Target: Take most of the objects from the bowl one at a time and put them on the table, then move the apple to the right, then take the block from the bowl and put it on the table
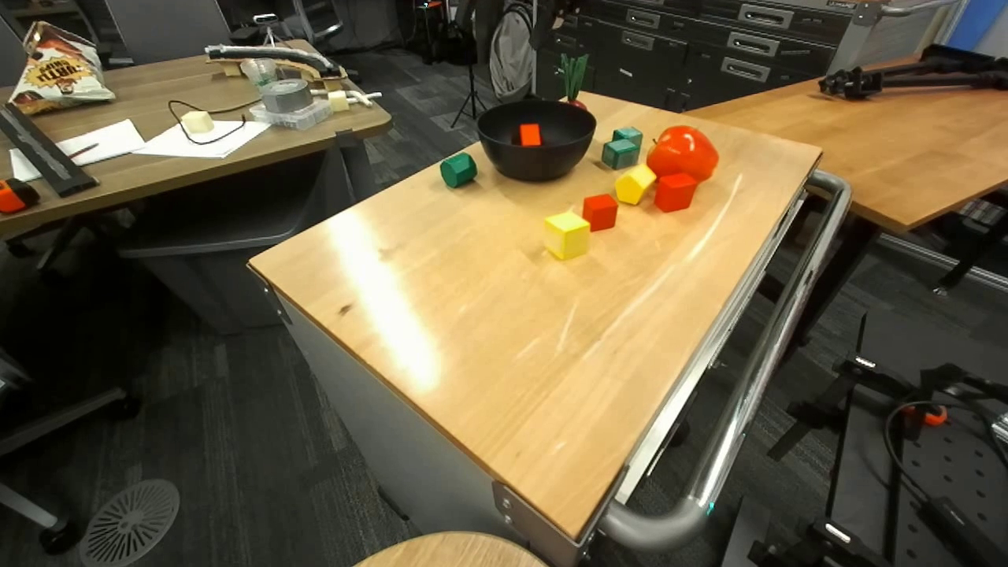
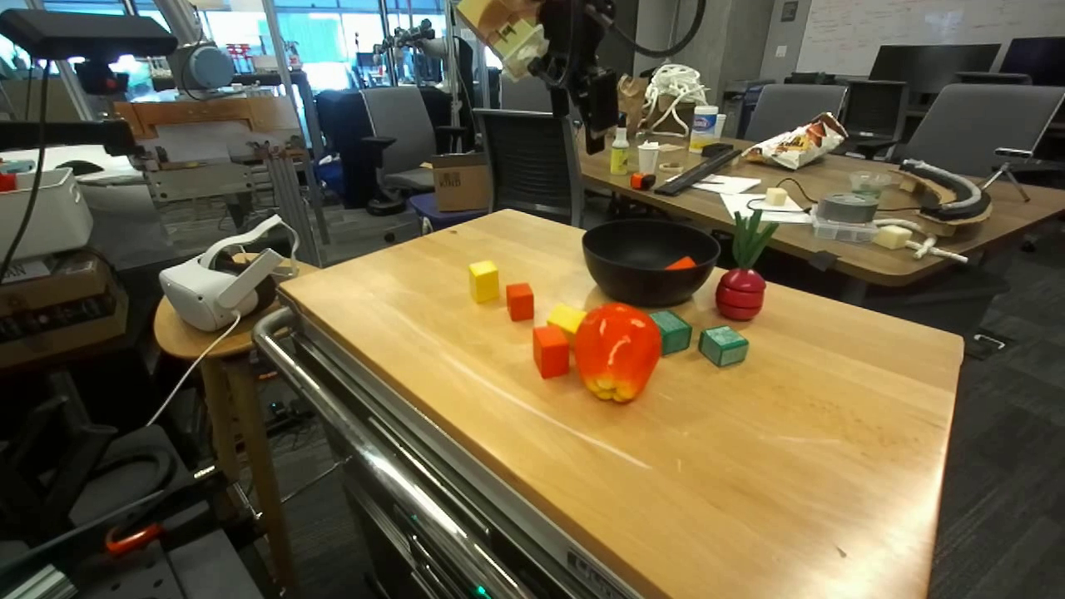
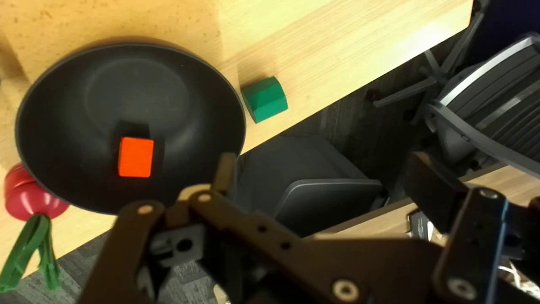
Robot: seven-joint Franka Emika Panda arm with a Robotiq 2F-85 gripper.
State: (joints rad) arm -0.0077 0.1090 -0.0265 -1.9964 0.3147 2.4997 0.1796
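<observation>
The black bowl (image 1: 504, 157) stands on the light wooden table (image 1: 472, 315), with one red block (image 3: 136, 157) inside it. Around it on the tabletop lie a green block (image 3: 265, 99), two teal-green blocks (image 1: 620, 153), yellow blocks (image 1: 567, 235) (image 1: 635, 184) and red blocks (image 2: 520, 301) (image 2: 551, 350). The shiny red-orange apple (image 2: 617, 353) sits close beside a red and a yellow block. My gripper (image 3: 329, 175) is open with nothing between its fingers, above the table's edge beside the bowl. In an exterior view the gripper (image 2: 580, 116) hangs higher than the bowl.
A toy radish (image 2: 740, 291) with green leaves stands against the bowl's outer side. A metal rail (image 1: 776, 346) runs along the table's edge. Behind is a cluttered wooden desk (image 2: 932, 208); a stool with a white headset (image 2: 220, 287) stands at another side.
</observation>
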